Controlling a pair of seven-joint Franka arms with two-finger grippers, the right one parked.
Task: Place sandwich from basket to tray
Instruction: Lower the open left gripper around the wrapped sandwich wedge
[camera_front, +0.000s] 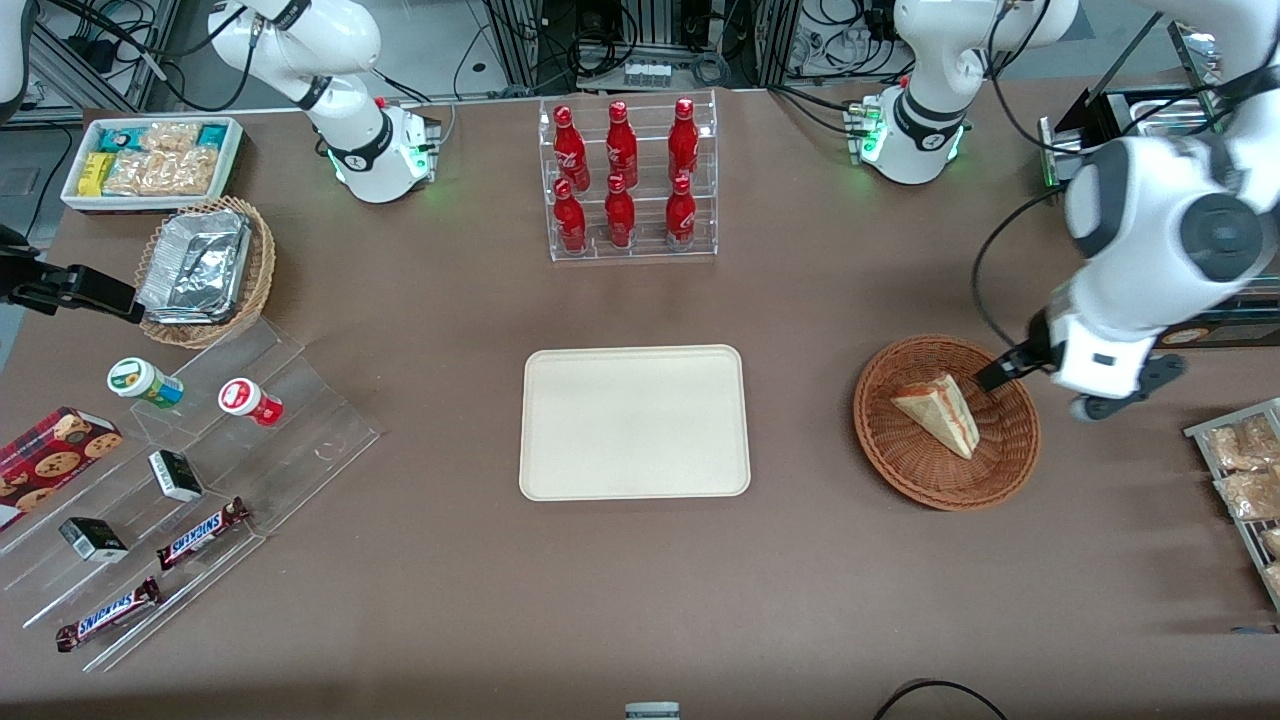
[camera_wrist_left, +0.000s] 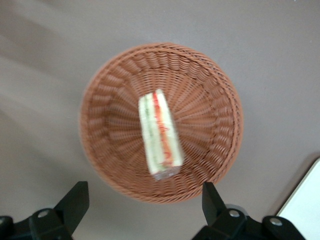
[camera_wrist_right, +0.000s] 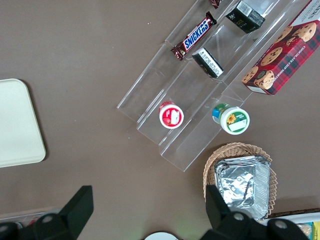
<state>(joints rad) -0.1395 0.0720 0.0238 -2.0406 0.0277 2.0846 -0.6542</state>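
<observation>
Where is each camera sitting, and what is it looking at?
Front view: up high, facing both arms across the table; the left arm's end effector hangs at the basket rim, open.
Left wrist view: on the working arm, looking down at the sandwich in the basket; its fingers show.
Right wrist view: on the parked arm, looking down at snacks.
Front and left wrist share the sandwich, basket and tray.

Sandwich (camera_front: 938, 408) is lying in basket (camera_front: 905, 475), toward the working arm's end of the counter (camera_front: 640, 580). Tray (camera_front: 634, 422) is sitting beside the basket, apart from it. Tool (camera_wrist_left: 142, 205), fingers spread, is hovering above the basket's rim.
</observation>
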